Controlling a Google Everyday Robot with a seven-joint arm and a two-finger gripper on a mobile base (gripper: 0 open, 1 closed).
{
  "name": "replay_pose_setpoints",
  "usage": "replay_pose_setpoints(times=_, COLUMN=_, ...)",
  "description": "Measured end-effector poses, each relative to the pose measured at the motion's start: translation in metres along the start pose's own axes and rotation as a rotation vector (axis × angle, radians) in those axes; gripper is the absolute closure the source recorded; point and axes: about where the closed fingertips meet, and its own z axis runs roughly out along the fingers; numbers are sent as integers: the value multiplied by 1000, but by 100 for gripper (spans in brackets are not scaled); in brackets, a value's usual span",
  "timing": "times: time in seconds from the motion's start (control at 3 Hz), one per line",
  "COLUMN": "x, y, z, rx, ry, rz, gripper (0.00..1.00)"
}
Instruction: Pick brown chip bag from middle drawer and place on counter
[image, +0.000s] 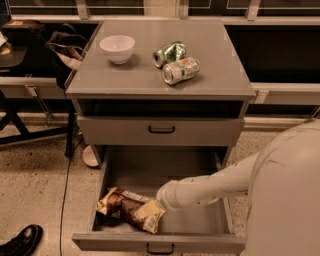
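The brown chip bag (131, 208) lies crinkled on the floor of the open middle drawer (197, 222), at its front left, with one cream-yellow end pointing right. My gripper (160, 202) reaches down into the drawer from the right, at the bag's right end, and the white wrist hides it. The arm (220, 182) crosses the right half of the drawer. The counter (210, 65) is the grey top of the cabinet, above and behind the drawer.
On the counter stand a white bowl (117, 48) at the left and two crushed cans, one green (169, 53) and one silver (180, 70), near the middle. Another drawer front (161, 131) above is shut. A black shoe (22, 242) is on the floor at the left.
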Motion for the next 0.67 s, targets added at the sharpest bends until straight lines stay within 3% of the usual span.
replay_pose_setpoints(times=0.67, x=12, y=-3, z=14, rx=-6, ry=8, rz=48, gripper=0)
